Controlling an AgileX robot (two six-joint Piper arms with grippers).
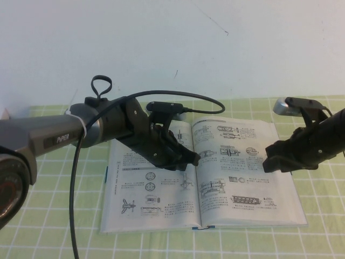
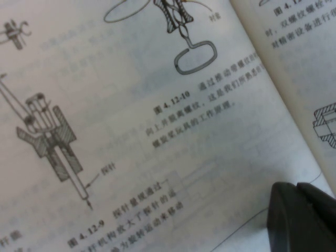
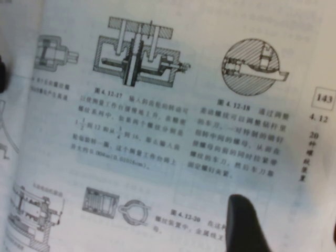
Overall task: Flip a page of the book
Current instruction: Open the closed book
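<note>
Your book (image 1: pixel 202 178) lies open and flat, no page lifted; the right gripper (image 1: pixel 268 163) hovers wide open, empty, above its right-hand page (image 1: pixel 245 172), while the left gripper (image 1: pixel 193 158), which is closed, rests near the spine.

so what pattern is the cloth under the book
Light green tablecloth with a white grid of lines, clearest in the high view.

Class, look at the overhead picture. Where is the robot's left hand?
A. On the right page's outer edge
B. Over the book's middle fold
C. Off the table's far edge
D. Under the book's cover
B: the left hand sits over the middle fold of the open book, while the right hand is by the right page's outer edge.
</note>
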